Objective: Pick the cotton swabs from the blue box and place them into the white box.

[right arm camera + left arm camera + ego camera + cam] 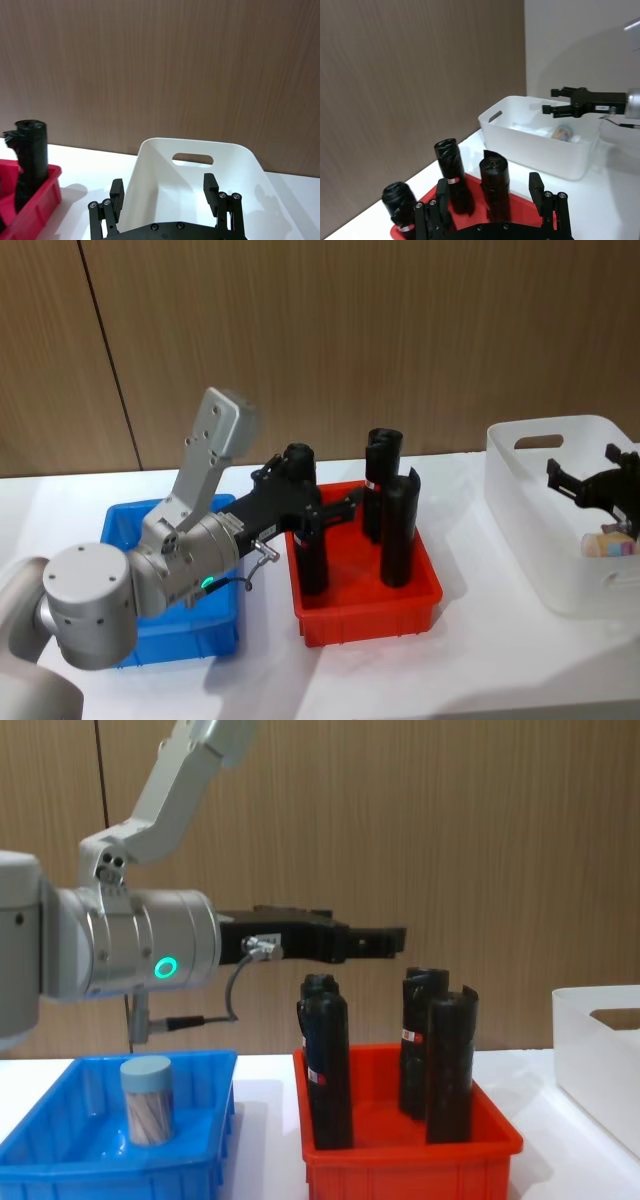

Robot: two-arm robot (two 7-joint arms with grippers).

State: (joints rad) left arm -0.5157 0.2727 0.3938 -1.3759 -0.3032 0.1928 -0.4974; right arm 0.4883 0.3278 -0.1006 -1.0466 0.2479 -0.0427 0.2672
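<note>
One jar of cotton swabs [147,1100] with a grey-blue lid stands upright in the blue box [60,1160], at the table's left. A second jar [610,545] lies inside the white box [530,530] at the right, also visible in the left wrist view [564,132]. My left gripper [395,940] is open and empty, reaching level over the red bin, well above the blue box [125,512]. My right gripper [582,468] hovers open and empty over the white box [150,180]; from the left wrist it appears above the jar [549,101].
A red bin [370,625] holding four tall black cylinders [327,1060] sits between the two boxes. The cylinder tops come close beneath my left gripper's fingers [440,200]. A wooden wall runs behind the white table.
</note>
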